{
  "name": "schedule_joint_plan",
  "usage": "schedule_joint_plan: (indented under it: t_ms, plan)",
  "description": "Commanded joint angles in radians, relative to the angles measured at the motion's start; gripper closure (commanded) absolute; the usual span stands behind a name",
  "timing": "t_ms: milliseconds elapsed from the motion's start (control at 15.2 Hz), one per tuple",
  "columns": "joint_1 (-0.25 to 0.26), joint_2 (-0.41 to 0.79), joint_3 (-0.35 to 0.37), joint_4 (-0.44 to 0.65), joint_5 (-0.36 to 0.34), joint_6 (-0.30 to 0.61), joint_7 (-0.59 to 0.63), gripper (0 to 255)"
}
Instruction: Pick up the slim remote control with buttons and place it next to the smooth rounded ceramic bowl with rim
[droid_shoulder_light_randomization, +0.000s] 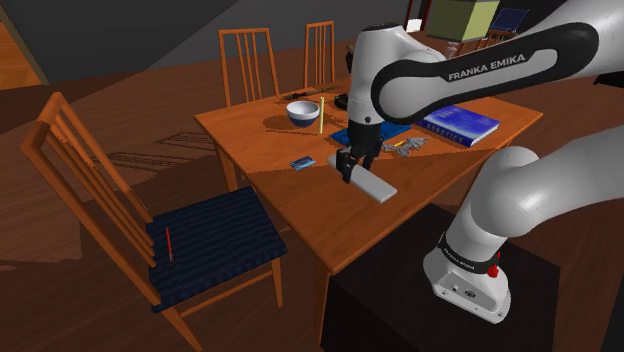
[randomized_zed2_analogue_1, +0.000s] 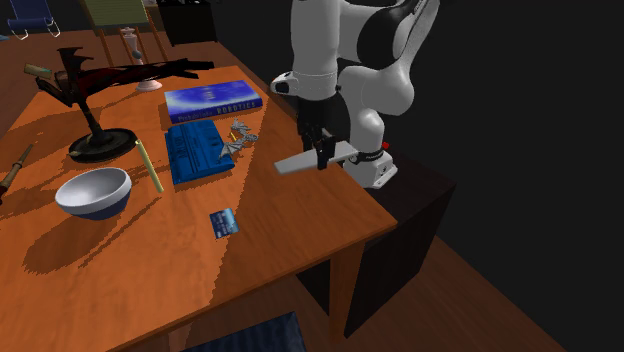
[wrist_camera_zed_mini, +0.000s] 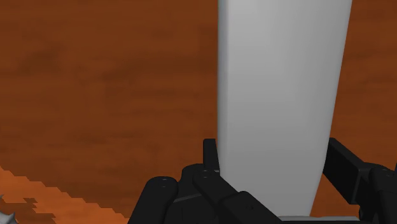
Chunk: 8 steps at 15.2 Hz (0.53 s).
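The remote (droid_shoulder_light_randomization: 368, 183) is a plain pale grey slab without visible buttons, near the table edge closest to the stand. My black gripper (droid_shoulder_light_randomization: 347, 168) is shut on one end of it, fingers clasping its long sides. In the second exterior view the remote (randomized_zed2_analogue_1: 298, 163) juts sideways from the gripper (randomized_zed2_analogue_1: 322, 152), level and low over the wood; whether it touches the table I cannot tell. In the wrist view the remote (wrist_camera_zed_mini: 280, 89) runs away from the gripper (wrist_camera_zed_mini: 277, 162) between both fingers (wrist_camera_zed_mini: 211, 153). The bowl (droid_shoulder_light_randomization: 303, 112), white inside and blue outside, stands far across the table (randomized_zed2_analogue_1: 93, 193).
On the wooden table (randomized_zed2_analogue_1: 280, 250) lie a blue book (randomized_zed2_analogue_1: 212, 98), a flat blue box (randomized_zed2_analogue_1: 197, 152), a small grey winged figure, a yellow stick (randomized_zed2_analogue_1: 150, 165) by the bowl, a small blue card (randomized_zed2_analogue_1: 224, 222) and a black stand (randomized_zed2_analogue_1: 98, 140). A blue-cushioned chair (droid_shoulder_light_randomization: 205, 245) stands at the side.
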<state>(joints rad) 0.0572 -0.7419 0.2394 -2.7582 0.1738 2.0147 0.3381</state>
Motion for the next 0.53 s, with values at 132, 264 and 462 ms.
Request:
schedule_joint_plan:
  t_ms: [132, 264, 462]
  plan:
    - [-0.002, -0.022, -0.009, 0.043, -0.008, -0.065, 0.001, 255]
    - [-0.004, -0.029, -0.014, 0.065, -0.012, -0.095, 0.001, 255]
    - [-0.006, -0.037, -0.019, 0.097, -0.017, -0.134, 0.001, 255]
